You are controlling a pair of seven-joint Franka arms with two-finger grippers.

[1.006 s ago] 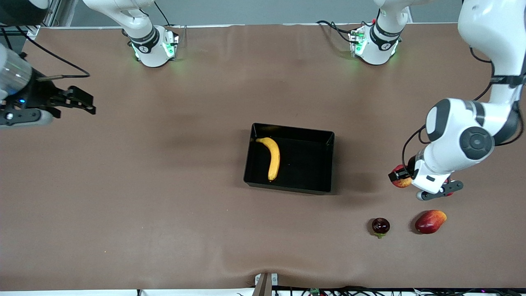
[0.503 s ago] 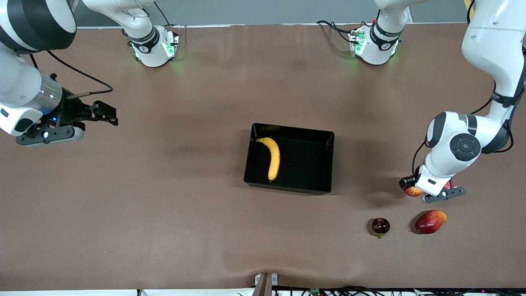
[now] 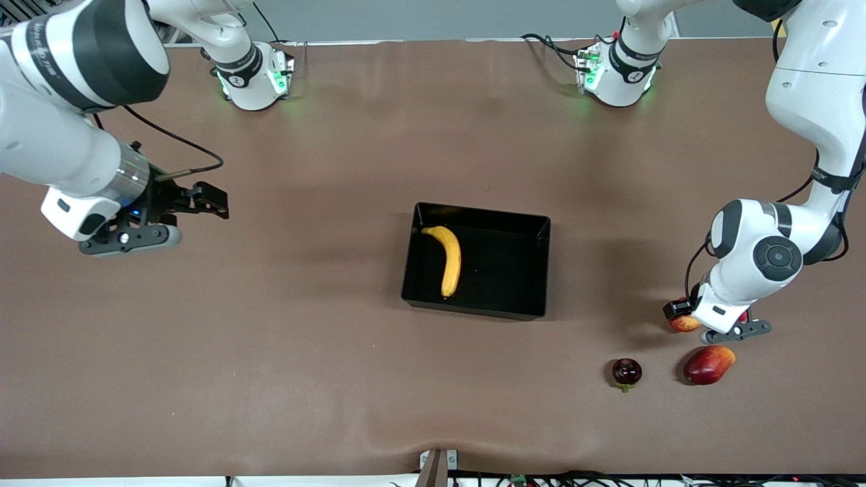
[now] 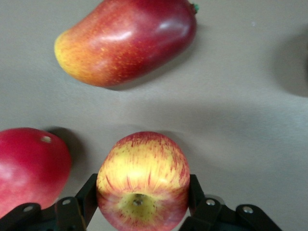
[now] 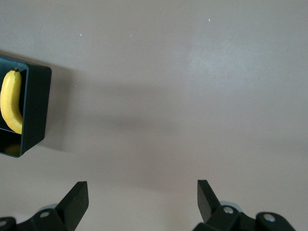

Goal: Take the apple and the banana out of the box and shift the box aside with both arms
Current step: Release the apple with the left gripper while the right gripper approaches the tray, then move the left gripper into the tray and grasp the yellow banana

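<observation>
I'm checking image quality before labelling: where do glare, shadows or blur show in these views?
Front view: soft shadows on the table beside the box, faint sheen on its floor. Left wrist view: the apple in the left gripper is sharp, highlights glare on the mango, a dark shadow edges the pomegranate. Right wrist view: even light, a broad soft shadow on bare table, nothing blurred.

Your left gripper (image 3: 710,323) sits low at the left arm's end of the table, wrist bent downward, its fingers (image 4: 86,199) pressed against both sides of the apple (image 4: 143,180). Your right gripper (image 3: 196,203) hangs over bare table toward the right arm's end, pointing almost straight down, its fingers (image 5: 77,198) spread wide with nothing between them.
</observation>
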